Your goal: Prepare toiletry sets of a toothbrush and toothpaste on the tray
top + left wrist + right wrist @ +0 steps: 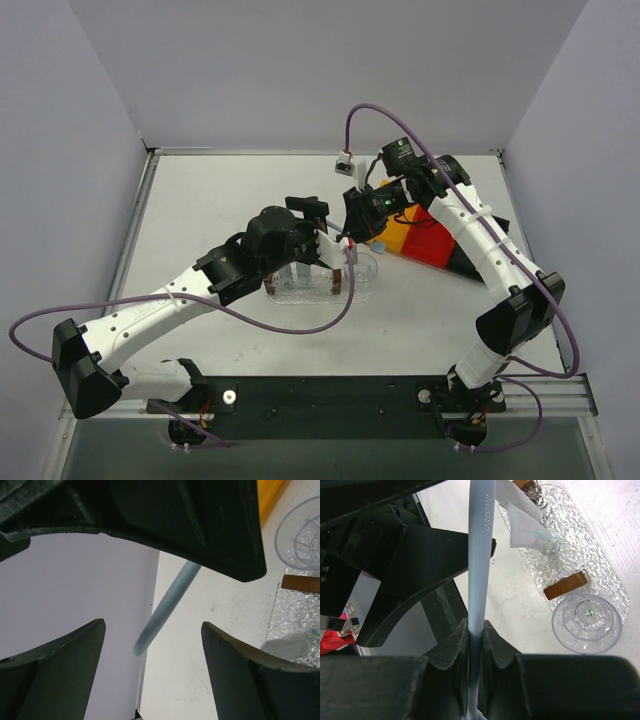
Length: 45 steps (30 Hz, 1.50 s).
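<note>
**Firmly gripped toothbrush poised between two pincers beside the tray**

Firmly closed, the right pincer (481,630) has the toothbrush (481,555) clamped between its two fingers. It grips the pale blue handle partway along its length. From the right wrist view the handle runs straight up out of the grip, with lettering printed along it.

The left pincer (153,624) stands wide open and holds nothing. In its own wrist view the free end of the toothbrush slants down into the gap between its fingers (70,670). That end touches neither finger and hangs clear of the counter (220,200). The toothbrush is off the tray (600,565), carried in the air just beside it.

The tray lies on the counter near the middle, between the two arms. A silvery toothpaste (527,530) tube rests on its bumpy surface, and part of another pale tube shows just beyond it. A small brown block (565,584) sits on the tray nearer the clear cup (587,622). The cup stands upright at the tray's end; whether it rests on the tray or just off it cannot be told.

Seen from above, the yellow bin (395,235) and the red bin (430,245) lie side by side under the right arm, to the right of the tray.
</note>
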Each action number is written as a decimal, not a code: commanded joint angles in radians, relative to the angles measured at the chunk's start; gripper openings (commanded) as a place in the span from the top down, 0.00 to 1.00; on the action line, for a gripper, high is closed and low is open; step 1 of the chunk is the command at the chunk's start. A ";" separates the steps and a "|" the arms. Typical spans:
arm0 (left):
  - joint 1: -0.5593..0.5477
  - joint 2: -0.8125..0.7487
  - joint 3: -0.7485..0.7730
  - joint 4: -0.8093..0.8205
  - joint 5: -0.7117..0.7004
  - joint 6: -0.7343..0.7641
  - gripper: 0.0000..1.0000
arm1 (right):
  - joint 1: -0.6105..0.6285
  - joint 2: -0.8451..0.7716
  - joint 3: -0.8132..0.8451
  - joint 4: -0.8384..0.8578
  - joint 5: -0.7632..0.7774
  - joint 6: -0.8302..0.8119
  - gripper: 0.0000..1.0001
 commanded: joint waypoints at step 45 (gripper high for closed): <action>-0.042 -0.006 -0.055 0.056 -0.011 0.079 1.00 | 0.021 0.021 0.045 -0.051 -0.057 -0.005 0.58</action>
